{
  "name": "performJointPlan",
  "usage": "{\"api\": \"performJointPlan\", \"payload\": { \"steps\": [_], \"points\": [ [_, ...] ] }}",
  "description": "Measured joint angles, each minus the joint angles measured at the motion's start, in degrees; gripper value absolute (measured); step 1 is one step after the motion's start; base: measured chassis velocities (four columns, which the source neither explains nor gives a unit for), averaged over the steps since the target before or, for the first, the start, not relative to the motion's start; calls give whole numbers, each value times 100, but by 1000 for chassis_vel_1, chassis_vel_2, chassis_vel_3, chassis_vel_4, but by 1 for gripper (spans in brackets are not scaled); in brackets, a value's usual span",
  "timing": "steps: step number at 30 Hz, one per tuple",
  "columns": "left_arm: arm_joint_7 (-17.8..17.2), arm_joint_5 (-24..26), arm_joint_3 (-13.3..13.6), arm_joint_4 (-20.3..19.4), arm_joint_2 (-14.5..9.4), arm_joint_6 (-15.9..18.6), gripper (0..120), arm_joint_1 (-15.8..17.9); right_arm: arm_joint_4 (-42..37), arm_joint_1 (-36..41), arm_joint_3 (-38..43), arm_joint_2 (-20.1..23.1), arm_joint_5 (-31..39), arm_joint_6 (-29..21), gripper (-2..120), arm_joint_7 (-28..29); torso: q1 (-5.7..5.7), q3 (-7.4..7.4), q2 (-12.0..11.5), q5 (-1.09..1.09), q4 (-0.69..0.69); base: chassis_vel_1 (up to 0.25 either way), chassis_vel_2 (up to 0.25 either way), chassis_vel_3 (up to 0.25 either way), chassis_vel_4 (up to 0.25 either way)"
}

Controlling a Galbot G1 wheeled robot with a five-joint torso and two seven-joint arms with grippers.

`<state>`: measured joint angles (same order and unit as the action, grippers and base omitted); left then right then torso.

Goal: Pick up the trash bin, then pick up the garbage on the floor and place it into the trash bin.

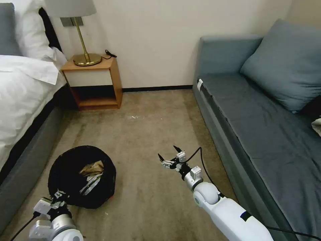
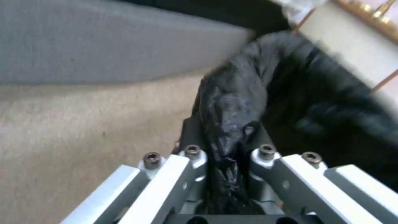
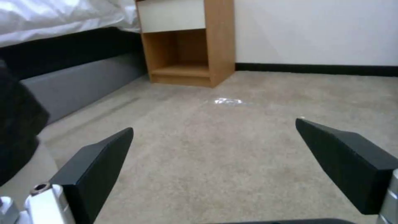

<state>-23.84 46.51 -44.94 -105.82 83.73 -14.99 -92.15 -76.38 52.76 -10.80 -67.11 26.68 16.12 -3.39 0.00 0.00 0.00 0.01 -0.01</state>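
Left gripper jaws clamp the trash bin rim; right gripper jaws apart.

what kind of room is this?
Likely a hotel-style bedroom: a bed with white linen, a wooden nightstand carrying a brass lamp, and a grey-blue sofa on carpet.

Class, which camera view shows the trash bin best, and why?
The head view: the whole trash bin shows, with litter inside. The left wrist view shows its black bag rim pinched in the left gripper. The right wrist view catches a dark edge.
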Motion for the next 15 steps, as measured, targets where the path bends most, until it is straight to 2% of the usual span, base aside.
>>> {"api": "performJointPlan", "payload": {
  "steps": [1,3,4,6,8,9,12,13,15],
  "points": [
    [0,0,0,0,0,0,15,0,0,0,0,0,0,0,100,0,0,0,0,0,0,0,0,0,0],
    [0,-43,-3,-36,-29,-121,26,16,-2,8,-20,13,92,17,100,-94,0,0,0,-1,0,0,0,0,0],
    [0,-43,-3,-36,-29,-121,26,16,-2,8,-20,13,92,17,100,-94,0,0,0,-1,0,0,0,0,0],
    [11,-64,-3,-63,-48,-185,31,12,-21,18,-16,4,161,16,100,-125,0,0,0,0,0,0,0,0,0],
    [33,-185,-2,-89,-85,-327,41,-27,-78,26,-6,-12,268,-13,100,-118,0,0,0,-1,0,0,0,0,0],
    [33,-185,-2,-89,-85,-327,41,-27,-78,26,-6,-12,268,-13,100,-118,0,0,0,-1,0,0,0,0,0],
    [52,-637,24,-216,-152,-487,58,-176,-144,40,59,-48,303,-10,100,-42,0,0,0,-1,0,0,0,0,0],
    [52,-637,24,-216,-152,-487,58,-176,-144,40,59,-48,303,-10,100,-42,0,0,0,-1,0,0,0,0,0],
    [55,-940,44,-310,-179,-538,65,-272,-190,63,107,-62,301,17,100,10,0,0,0,0,1,0,0,0,0]
  ]
}}
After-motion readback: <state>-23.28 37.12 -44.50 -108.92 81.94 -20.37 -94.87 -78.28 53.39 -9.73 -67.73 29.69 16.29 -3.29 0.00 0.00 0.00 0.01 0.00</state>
